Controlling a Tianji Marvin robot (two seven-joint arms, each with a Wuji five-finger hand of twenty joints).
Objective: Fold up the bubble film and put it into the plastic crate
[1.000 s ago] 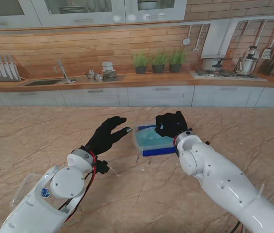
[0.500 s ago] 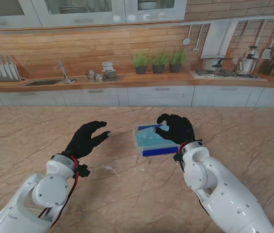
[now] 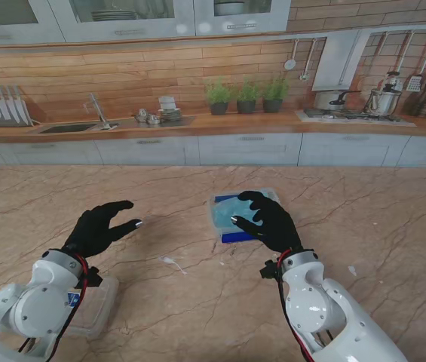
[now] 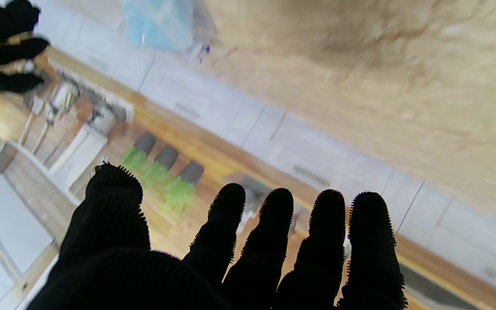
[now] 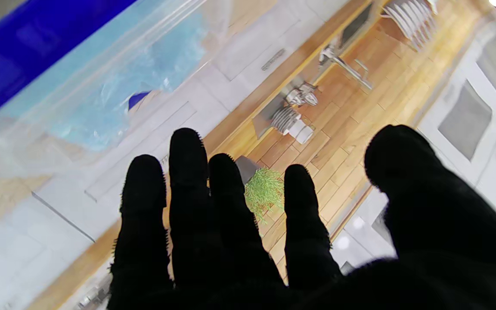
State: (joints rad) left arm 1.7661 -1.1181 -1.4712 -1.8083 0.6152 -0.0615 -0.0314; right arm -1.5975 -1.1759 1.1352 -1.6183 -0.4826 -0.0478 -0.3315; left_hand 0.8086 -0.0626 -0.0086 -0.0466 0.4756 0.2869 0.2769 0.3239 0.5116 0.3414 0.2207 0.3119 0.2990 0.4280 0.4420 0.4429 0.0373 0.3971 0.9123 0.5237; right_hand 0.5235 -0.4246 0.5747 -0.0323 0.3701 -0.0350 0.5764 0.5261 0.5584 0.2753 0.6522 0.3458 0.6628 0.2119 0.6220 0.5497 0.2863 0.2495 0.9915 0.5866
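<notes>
The pale blue folded bubble film (image 3: 234, 213) lies inside the clear plastic crate with a dark blue base (image 3: 244, 234) on the marble table (image 3: 197, 286), as the black-gloved left hand (image 3: 98, 228) and right hand (image 3: 267, 221) hover empty, fingers spread, suggesting placement is done

Marble table (image 3: 197, 302); 3 potted herbs (image 3: 246, 96), sink (image 3: 68, 128), dish rack (image 3: 1, 105) behind.

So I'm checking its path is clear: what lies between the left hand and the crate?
Only bare marble table, in the stand view, lies between the left hand and the crate.
</notes>
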